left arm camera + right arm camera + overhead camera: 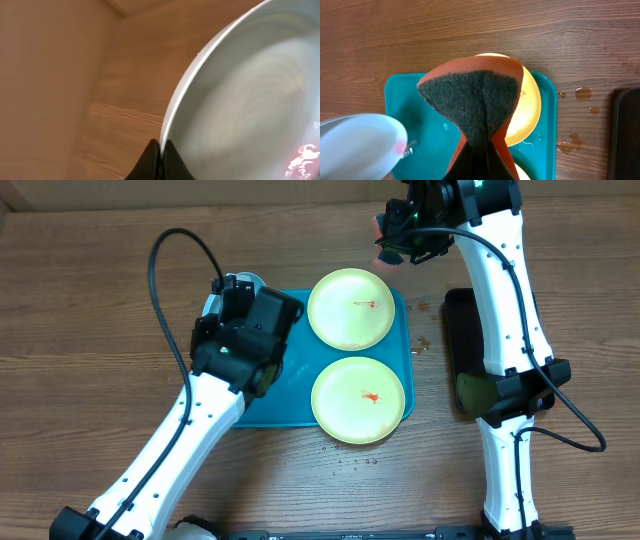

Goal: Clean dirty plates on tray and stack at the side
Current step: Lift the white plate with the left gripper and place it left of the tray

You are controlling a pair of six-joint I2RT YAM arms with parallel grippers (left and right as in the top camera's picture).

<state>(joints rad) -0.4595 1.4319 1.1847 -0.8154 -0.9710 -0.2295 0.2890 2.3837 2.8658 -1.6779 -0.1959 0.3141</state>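
On the teal tray (290, 385) lie two yellow-green plates, the far one (350, 308) and the near one (358, 400), each with a small red smear. My left gripper (161, 146) is shut on the rim of a white plate (250, 95), held tilted over the tray's left end; a pink smear shows on it. In the overhead view only a sliver of this white plate (248, 279) shows beside the left gripper (232, 288). Beyond the tray's far right corner hangs my right gripper (482, 150), shut on an orange sponge (475, 95) with a dark scouring face.
A narrow black tray (462, 330) lies to the right of the teal tray, with a dark green object (470, 390) at its near end. Water drops (425, 345) dot the wood between the two trays. The right arm's white links pass above the black tray.
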